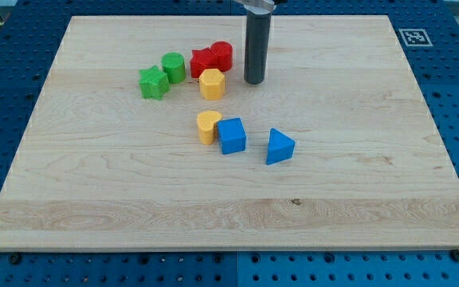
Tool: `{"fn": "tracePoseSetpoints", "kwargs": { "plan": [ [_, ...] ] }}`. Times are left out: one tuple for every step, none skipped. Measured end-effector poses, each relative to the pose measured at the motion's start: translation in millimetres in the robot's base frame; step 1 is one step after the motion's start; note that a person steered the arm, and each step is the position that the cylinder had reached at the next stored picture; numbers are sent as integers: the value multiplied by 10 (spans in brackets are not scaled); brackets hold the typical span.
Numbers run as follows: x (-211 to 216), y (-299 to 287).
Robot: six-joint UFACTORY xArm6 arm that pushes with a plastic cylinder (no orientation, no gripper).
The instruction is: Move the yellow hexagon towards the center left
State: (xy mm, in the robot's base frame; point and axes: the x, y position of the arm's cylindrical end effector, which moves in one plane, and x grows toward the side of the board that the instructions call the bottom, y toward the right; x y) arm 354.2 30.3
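Observation:
The yellow hexagon [212, 83] sits in the upper middle of the wooden board [357, 175], just below two red blocks. My tip [254, 81] rests on the board just to the right of the hexagon, a small gap apart from it. The rod rises straight up out of the view's top. To the hexagon's left are the green blocks.
A red star-like block [202, 61] and a red cylinder [222, 54] touch each other above the hexagon. A green cylinder [174, 67] and a green star-like block [154, 82] lie left. Below sit a yellow heart-like block [208, 126], a blue cube [232, 135] and a blue triangle [278, 146].

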Motion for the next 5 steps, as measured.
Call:
{"fn": "tracePoseSetpoints", "kwargs": {
  "plan": [
    [-5, -115],
    [-5, -219],
    [-5, -316],
    [-3, -405],
    [40, -510]
  ]
}}
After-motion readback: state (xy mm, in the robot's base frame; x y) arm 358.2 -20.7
